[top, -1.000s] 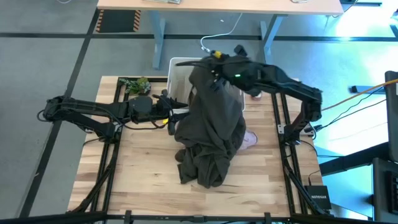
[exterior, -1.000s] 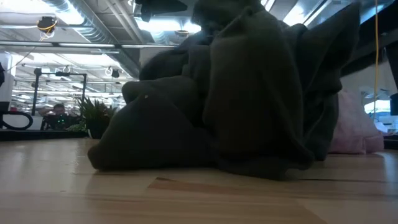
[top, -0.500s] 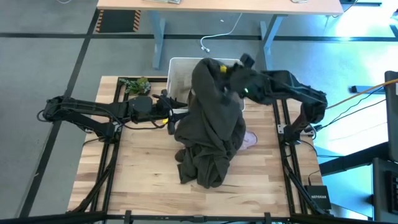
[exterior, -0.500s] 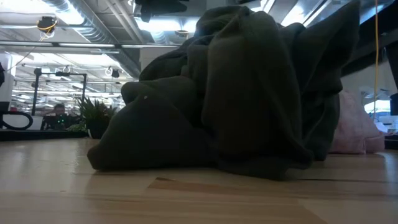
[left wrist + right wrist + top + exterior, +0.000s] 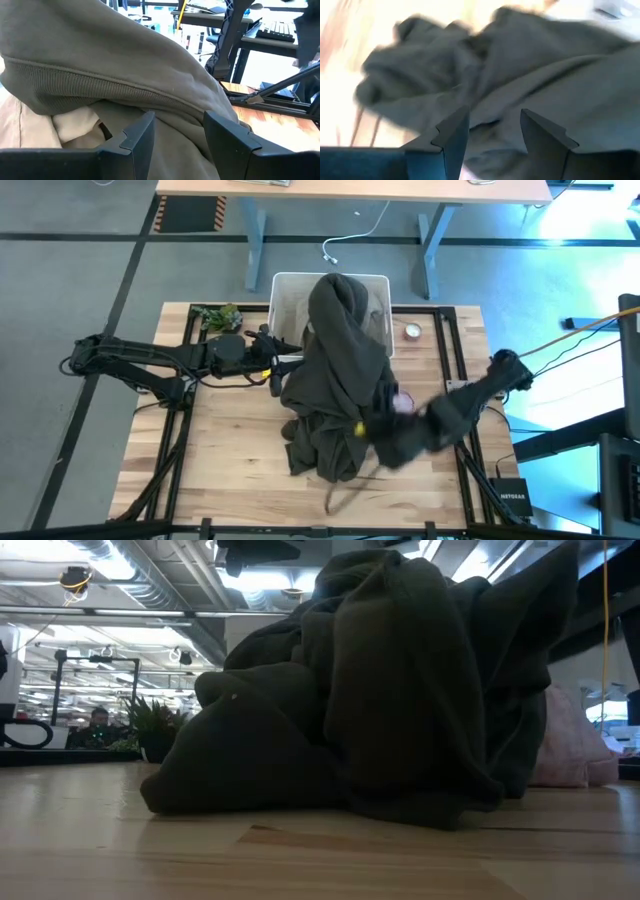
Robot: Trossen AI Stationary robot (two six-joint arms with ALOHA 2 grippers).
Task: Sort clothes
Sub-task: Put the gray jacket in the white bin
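Note:
A large dark olive garment (image 5: 340, 370) lies draped from the white bin (image 5: 285, 280) at the far edge down onto the table's middle; it fills the low view (image 5: 380, 690). A pale pink garment (image 5: 402, 402) shows beside its right edge. Beige cloth (image 5: 70, 125) shows under the olive ribbed hem (image 5: 100, 82). My left gripper (image 5: 278, 368) is open at the olive garment's left edge. My right gripper (image 5: 368, 430) is open above the garment's near right part (image 5: 545, 75), blurred. My left gripper (image 5: 177, 137) comes level from the table's left, its open fingers against the olive garment below the ribbed hem. Cloth shows in the gap between them, but whether the fingers touch it I cannot tell.
A small green mottled lump (image 5: 218, 315) sits at the far left corner. A small round thing (image 5: 412, 332) lies at the far right, beside the bin. Bare wood shows at the near left (image 5: 220, 460).
My right gripper has let go of the olive garment's top end at the bin and swung fast toward the table's near edge, down over the garment's near right part. The garment's top has sunk and stays draped over the bin.

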